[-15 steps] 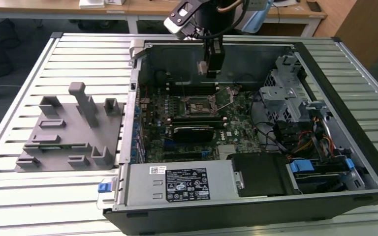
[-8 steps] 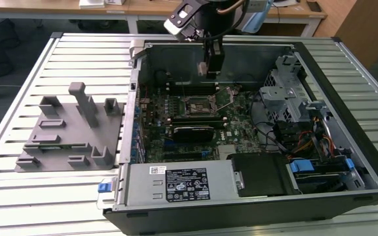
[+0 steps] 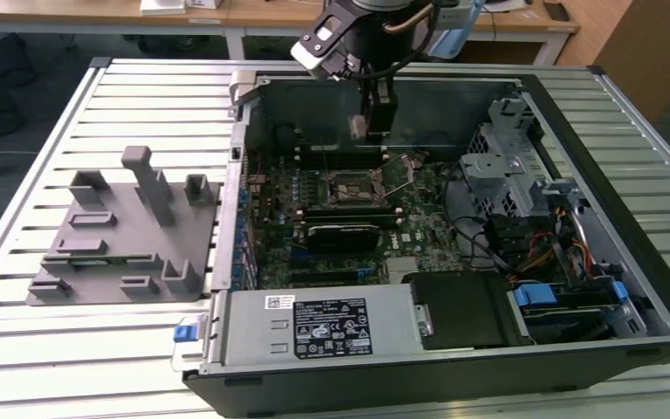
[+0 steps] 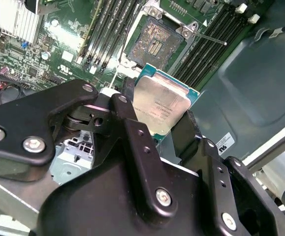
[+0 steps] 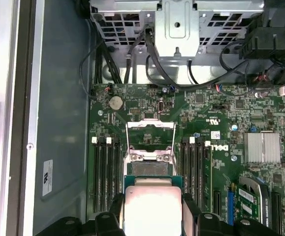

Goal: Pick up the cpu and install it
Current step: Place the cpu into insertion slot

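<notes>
The cpu (image 4: 161,105), a flat square chip with a silvery top and a green rim, is clamped between my gripper's black fingers (image 4: 127,96) in both wrist views. My gripper (image 5: 153,209) is shut on its two opposite edges. In the exterior view the gripper (image 3: 376,131) hangs inside the open computer case, above the motherboard's far part. The socket (image 5: 150,167) lies just beyond the held cpu (image 5: 153,204), its metal frame (image 5: 150,132) flipped up and its contact field (image 4: 154,43) bare. The chip is off the board, a little short of the socket.
Memory slots (image 5: 108,172) flank the socket on both sides. A drive cage (image 3: 509,166) and cables (image 3: 544,253) fill the case at the exterior view's right, and a power supply (image 3: 335,323) sits at the front. A grey fixture (image 3: 114,236) stands on the slatted table (image 3: 137,96).
</notes>
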Motion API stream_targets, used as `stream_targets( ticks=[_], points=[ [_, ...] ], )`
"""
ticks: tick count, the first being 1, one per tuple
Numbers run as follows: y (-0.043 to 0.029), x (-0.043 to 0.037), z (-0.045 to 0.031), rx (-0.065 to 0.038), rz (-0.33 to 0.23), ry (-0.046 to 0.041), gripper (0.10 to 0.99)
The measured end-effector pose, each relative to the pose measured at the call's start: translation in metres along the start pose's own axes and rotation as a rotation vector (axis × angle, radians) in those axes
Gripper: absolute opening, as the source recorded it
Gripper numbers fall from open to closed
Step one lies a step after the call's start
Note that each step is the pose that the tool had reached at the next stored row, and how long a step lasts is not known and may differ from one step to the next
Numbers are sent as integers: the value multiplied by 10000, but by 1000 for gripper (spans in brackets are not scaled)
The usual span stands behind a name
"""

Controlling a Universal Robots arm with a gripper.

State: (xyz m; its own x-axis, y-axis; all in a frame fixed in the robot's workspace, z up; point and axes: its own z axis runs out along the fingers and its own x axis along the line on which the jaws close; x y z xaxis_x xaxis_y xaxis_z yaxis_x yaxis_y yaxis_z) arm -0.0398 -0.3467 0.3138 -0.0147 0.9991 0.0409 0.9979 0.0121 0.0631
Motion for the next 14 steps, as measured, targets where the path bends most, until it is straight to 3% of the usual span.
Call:
stream_targets(
  ticks=[3,14],
  points=[
    [-4,-2,44,21,-510,34,545],
    [-18,-10,240,63,-548,37,545]
  ],
)
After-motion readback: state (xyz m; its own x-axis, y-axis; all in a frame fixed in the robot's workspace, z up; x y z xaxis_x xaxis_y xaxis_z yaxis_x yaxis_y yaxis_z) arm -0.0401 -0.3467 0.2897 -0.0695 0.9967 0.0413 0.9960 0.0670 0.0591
